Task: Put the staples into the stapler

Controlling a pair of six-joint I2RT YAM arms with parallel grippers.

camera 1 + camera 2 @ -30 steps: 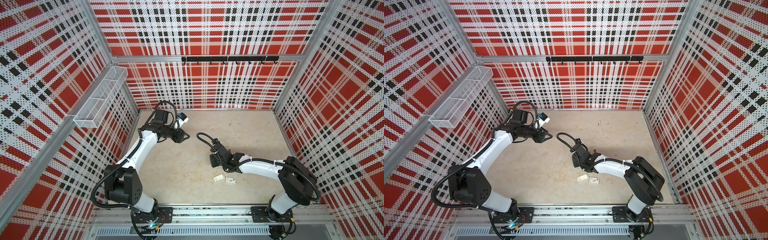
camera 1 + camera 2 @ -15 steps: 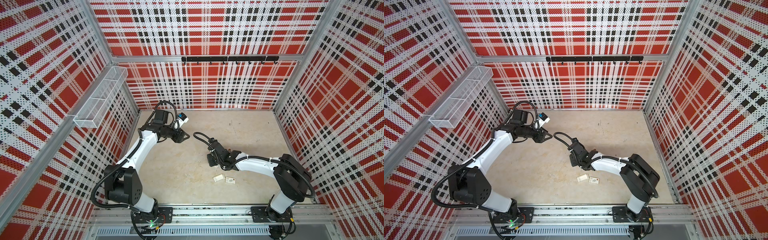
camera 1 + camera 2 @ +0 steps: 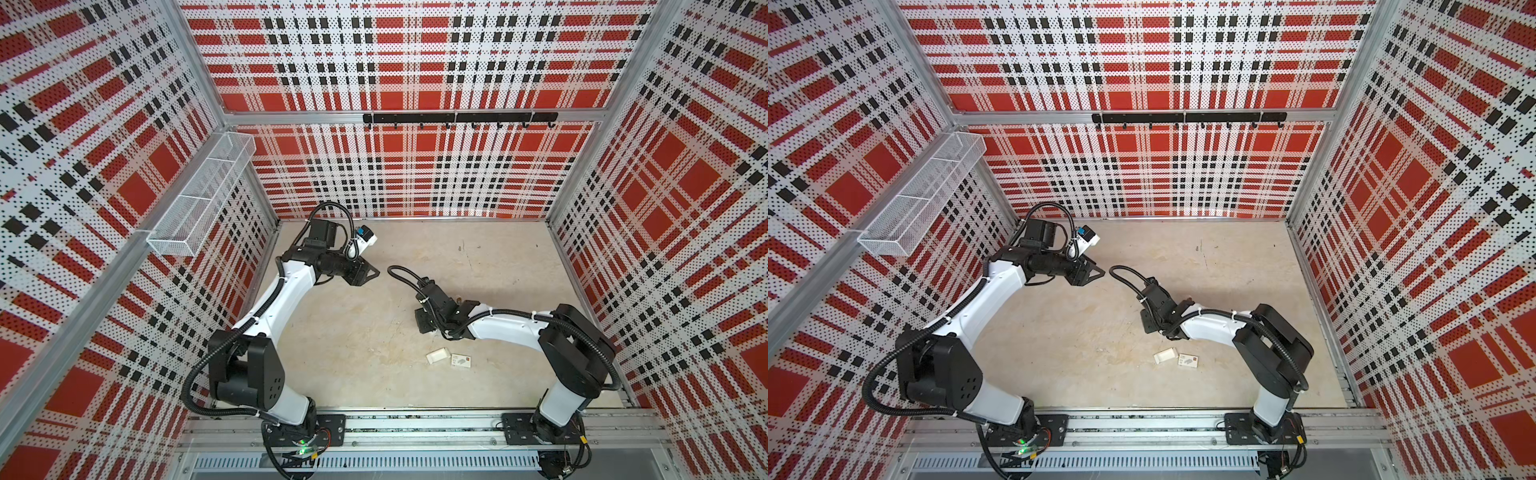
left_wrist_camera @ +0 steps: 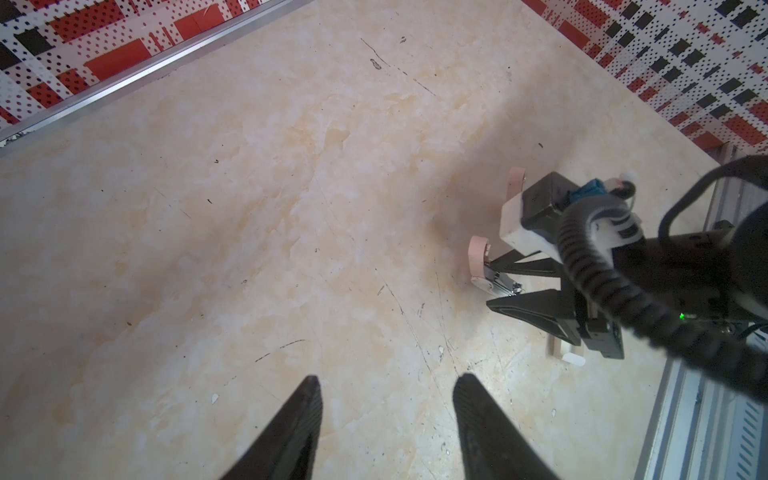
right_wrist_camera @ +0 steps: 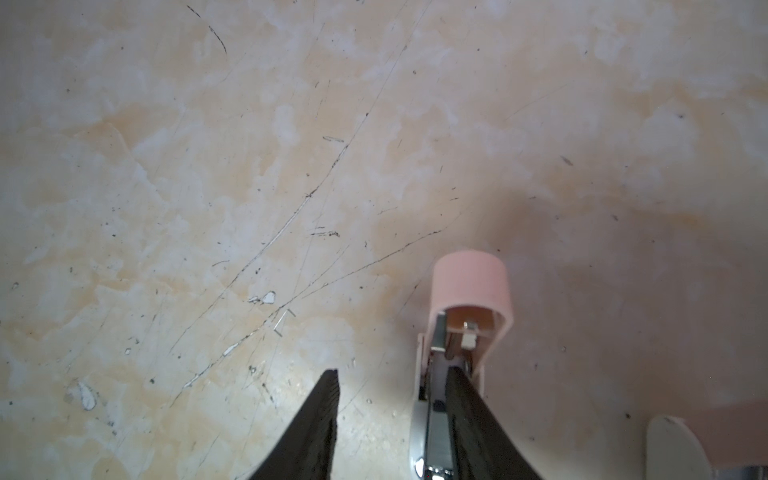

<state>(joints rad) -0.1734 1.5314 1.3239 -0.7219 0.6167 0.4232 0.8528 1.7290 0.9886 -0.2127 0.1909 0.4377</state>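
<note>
Though I can't spot the staples, the pink stapler lies open on the surface, its rail between the parted jaws of the right gripper. The white tray and sleeve lie near it, and the left gripper is farther off, parted and empty.

Both top views look down from high at six o'clock, sharing the whole desk; wrist cameras sit close above it.
</note>
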